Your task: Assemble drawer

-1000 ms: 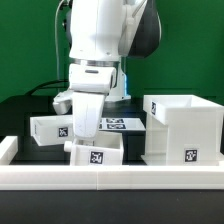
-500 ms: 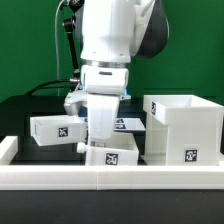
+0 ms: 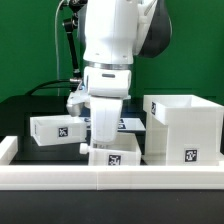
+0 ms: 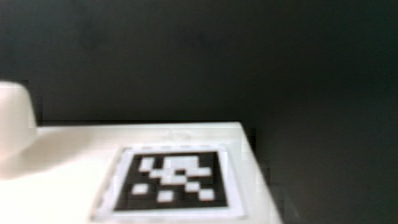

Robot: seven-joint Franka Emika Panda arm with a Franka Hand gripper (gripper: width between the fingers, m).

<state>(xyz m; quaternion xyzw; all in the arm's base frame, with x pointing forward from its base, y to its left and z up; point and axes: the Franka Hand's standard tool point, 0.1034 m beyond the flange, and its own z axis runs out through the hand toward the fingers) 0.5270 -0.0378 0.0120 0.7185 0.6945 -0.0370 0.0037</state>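
Casing point(image 3: 182, 128): tall white box, upright, open-topped, tagged. Tray one point(image 3: 55, 129): well apart. Tray two point(image 3: 112, 156): beneath my end effector point(image 3: 105, 140), beside casing.

**White parts, black table, green backdrop**

The arm point(image 3: 110, 40) is white, with a black cover at its upper joint. The casing point(image 3: 185, 125), the far tray point(image 3: 55, 128), the near tray point(image 3: 112, 157) and the rail point(image 3: 60, 175) are all plain white. The casing and both trays each bear a square tag of black blocks on white. The table point(image 3: 20, 112) is black and the backdrop point(image 3: 30, 40) green. In the wrist view, a blurred black-and-white tag point(image 4: 173, 180) sits on a white face against dark grey.
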